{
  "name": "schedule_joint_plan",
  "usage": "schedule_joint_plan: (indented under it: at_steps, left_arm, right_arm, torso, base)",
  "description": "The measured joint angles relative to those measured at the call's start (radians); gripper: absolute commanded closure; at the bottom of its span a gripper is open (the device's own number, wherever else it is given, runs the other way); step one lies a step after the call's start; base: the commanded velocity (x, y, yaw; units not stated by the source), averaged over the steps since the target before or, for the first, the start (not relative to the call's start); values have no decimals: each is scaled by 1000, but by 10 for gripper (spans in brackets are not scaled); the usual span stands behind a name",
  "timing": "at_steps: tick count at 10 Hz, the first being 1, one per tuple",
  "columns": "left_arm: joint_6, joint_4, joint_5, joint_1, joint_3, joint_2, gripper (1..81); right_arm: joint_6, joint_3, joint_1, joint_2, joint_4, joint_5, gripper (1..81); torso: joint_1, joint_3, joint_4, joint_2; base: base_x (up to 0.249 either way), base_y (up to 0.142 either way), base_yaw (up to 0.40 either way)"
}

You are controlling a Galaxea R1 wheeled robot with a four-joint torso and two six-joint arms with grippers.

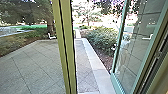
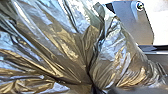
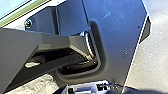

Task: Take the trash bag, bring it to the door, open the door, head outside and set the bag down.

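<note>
The silvery, crinkled trash bag (image 2: 57,37) spreads large in the left wrist view, its folds drawn together to a tight neck. My left gripper (image 2: 93,87) is closed around that gathered neck, with plastic bunched on both sides of it. In the head view the glass door (image 1: 132,50), framed in green, stands open on the right. A yellow-green post (image 1: 65,47) of the door frame rises left of the opening. In the right wrist view, the right gripper's state cannot be made out.
Through the opening a paved strip (image 1: 83,67) runs outward beside a pale stone curb (image 1: 93,62). Bushes (image 1: 102,40) grow beyond the curb. Left of the post lies a wide tiled terrace (image 1: 37,67), with a tree trunk (image 1: 50,22) and planting behind it.
</note>
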Motion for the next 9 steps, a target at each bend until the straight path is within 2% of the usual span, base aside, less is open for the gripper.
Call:
schedule_joint_plan:
  at_steps: [9]
  left_arm:
    - [0,0,0,0,0,0,811]
  right_arm:
    - [0,0,0,0,0,-1,10]
  torso:
    - [0,0,0,0]
  base:
    - [0,0,0]
